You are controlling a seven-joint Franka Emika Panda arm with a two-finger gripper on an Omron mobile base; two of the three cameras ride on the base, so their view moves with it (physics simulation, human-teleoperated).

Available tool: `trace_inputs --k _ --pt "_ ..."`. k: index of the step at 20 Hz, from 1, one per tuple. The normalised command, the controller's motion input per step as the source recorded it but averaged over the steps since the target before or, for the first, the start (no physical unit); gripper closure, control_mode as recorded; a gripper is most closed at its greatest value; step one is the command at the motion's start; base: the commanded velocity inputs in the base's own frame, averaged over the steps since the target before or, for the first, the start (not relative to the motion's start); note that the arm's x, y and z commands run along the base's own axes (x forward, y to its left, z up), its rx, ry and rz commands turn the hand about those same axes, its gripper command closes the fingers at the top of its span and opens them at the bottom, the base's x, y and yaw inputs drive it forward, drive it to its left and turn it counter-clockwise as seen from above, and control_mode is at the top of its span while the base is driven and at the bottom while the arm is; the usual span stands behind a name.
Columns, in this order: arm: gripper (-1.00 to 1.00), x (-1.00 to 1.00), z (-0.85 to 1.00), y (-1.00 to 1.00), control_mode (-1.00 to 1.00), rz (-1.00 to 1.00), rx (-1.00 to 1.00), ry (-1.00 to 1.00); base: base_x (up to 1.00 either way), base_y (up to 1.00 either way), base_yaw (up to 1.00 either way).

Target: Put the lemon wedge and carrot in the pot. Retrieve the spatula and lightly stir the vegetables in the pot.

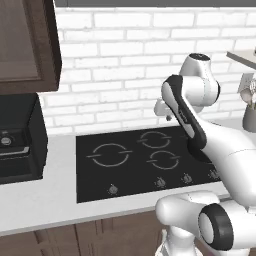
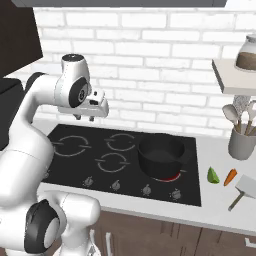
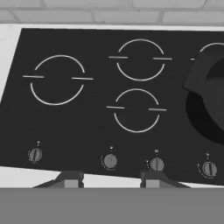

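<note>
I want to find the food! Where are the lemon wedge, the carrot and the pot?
lemon wedge [image 2: 213,175], right base view, middle of the wedge.
carrot [image 2: 230,177], right base view, middle of the orange piece.
pot [image 2: 161,161], right base view, front wall.

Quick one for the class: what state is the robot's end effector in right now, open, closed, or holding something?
End effector: open and holding nothing; in the hand view its two fingertips stand apart above the hob.

Open hob [image 2: 100,150] lies below the claw [image 2: 85,118]; pot [image 2: 160,155] and utensil cup [image 2: 241,144] stand rightward.
</note>
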Motion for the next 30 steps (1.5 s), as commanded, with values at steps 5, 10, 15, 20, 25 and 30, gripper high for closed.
trace_inputs --k 5,10,15,20,25,30 --pt "-1.00 -0.43 -0.02 0.00 -1.00 0.00 0.00 -0.04 0.00 0.00 0.00" --pt "-1.00 -0.32 -0.12 -0.07 -1.00 0.00 0.00 -0.09 0.00 0.00 0.00" --pt "-1.00 0.00 -0.02 0.00 1.00 0.00 0.00 0.00 -0.04 0.00 0.00" --pt "-1.00 0.00 0.00 0.00 1.00 0.00 0.00 0.00 -0.20 -0.18 0.00" --pt "-1.00 0.00 0.00 0.00 1.00 0.00 0.00 0.00 -0.29 -0.61 0.00" --pt "-1.00 0.00 0.00 0.00 1.00 0.00 0.00 0.00 -0.34 -0.86 0.00"
